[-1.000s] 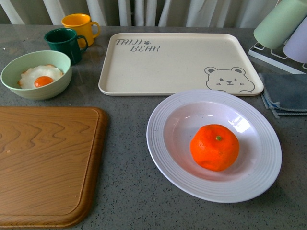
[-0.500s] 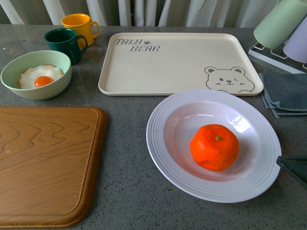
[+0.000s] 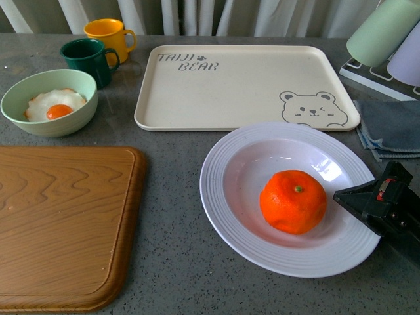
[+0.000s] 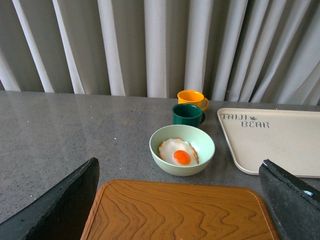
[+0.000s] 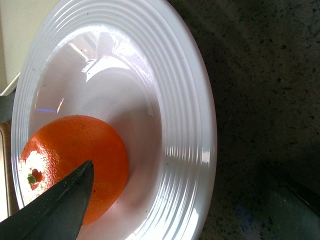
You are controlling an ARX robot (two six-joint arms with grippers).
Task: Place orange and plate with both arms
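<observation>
The orange (image 3: 293,201) lies inside the white ridged plate (image 3: 216,197), right of the table's middle. My right gripper (image 3: 369,202) reaches in from the right edge, open, its tip over the plate's right rim and close beside the orange. In the right wrist view the gripper (image 5: 185,202) straddles the plate's rim (image 5: 195,140): one finger (image 5: 55,210) is over the orange (image 5: 75,150), the other over the dark table. In the left wrist view my left gripper (image 4: 175,205) hangs open with nothing between its fingers, above the wooden board (image 4: 175,220). It is out of the front view.
A cream bear tray (image 3: 243,85) lies behind the plate. A pale green bowl (image 3: 49,102) with a fried egg, a green mug (image 3: 88,59) and a yellow mug (image 3: 108,36) stand at the back left. The wooden board (image 3: 65,223) fills the front left. A blue cloth (image 3: 390,128) and a cup rack (image 3: 384,29) are at the right.
My right gripper has come into the front view from the right edge and moved left over the plate's rim toward the orange. The orange and the plate have not moved.
</observation>
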